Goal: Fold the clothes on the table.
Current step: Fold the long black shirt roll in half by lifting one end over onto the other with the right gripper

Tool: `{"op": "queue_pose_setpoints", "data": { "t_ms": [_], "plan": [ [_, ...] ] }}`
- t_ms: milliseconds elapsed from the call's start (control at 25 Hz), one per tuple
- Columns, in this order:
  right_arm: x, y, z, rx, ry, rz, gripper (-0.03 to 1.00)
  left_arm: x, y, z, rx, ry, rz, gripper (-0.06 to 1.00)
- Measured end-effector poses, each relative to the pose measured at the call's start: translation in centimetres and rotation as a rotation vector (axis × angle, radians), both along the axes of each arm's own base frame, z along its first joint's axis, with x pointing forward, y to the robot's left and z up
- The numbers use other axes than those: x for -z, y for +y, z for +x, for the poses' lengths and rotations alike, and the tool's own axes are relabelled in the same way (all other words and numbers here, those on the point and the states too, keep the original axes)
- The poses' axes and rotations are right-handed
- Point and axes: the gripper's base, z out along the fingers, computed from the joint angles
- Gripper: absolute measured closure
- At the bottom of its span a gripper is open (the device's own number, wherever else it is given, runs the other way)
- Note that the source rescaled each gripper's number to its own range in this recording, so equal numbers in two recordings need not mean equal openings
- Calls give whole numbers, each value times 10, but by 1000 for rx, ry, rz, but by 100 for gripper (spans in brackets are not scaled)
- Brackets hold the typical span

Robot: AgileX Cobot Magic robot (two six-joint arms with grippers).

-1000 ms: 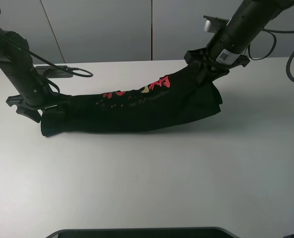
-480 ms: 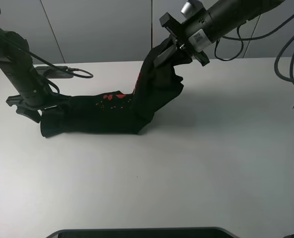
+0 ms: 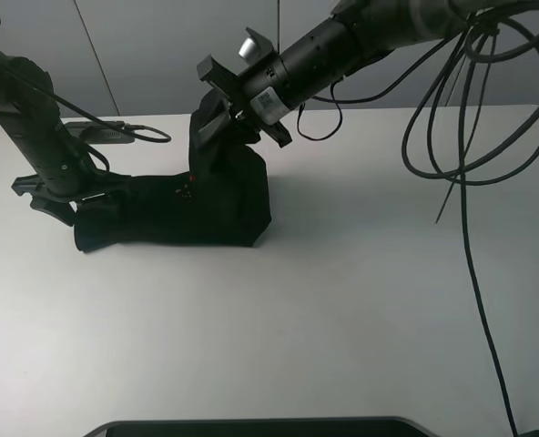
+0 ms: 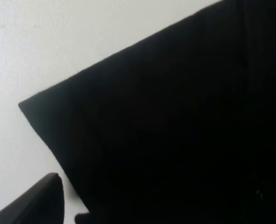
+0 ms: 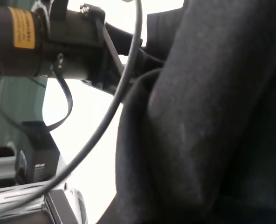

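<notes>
Shirt [image 3: 174,214] first, Lin: where is it sitting?

Lin: It is lying as a long black bundle on the table [image 3: 342,300]. It is running from the left gripper [image 3: 69,196] across to a spot just under the right gripper [image 3: 219,118]. The end nearest that right gripper is hanging from it, up off the table.

Sam: So the right one is gripping?

Lin: Yes, it is pinching the raised end, and cloth is draping straight down below it. The left gripper is touching the far end, but it is open, not clamping. Its wrist camera is showing black fabric, white table and one fingertip [image 4: 33,203].

Sam: What is worrying you?

Lin: Three things, I am thinking. With the left end lying loose, any pull from the right gripper may drag the whole bundle instead of folding it. If the pinch is shallow, the raised end may be slipping out and dropping in a heap. And with the right gripper reaching this far toward the left one, the two may be heading for a knock.
</notes>
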Motion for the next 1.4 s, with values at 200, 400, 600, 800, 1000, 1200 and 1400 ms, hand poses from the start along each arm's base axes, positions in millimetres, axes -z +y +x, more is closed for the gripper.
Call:
{"op": "queue_pose_setpoints", "data": {
  "t_ms": [200, 400, 600, 800, 1000, 1200, 1400],
  "plan": [
    [31, 12, 3, 40, 48, 34, 91, 0, 0, -1, 0, 8, 3, -4],
    [57, 24, 2, 65, 94, 88, 91, 0, 0, -1, 4, 14, 5, -4],
    [78, 39, -4, 94, 124, 122, 91, 0, -1, -2, 13, 18, -8, -4],
    [94, 49, -11, 97, 141, 121, 91, 0, -2, -2, 14, 26, -21, -4],
    [97, 51, -9, 117, 117, 110, 91, -1, -3, -2, 10, 35, -27, -4],
    [97, 51, -9, 122, 110, 114, 91, -20, -8, 7, 0, 15, -58, -4],
    [97, 51, -8, 115, 94, 115, 91, -73, -6, 23, -9, -96, -96, -4]
  ]
}}
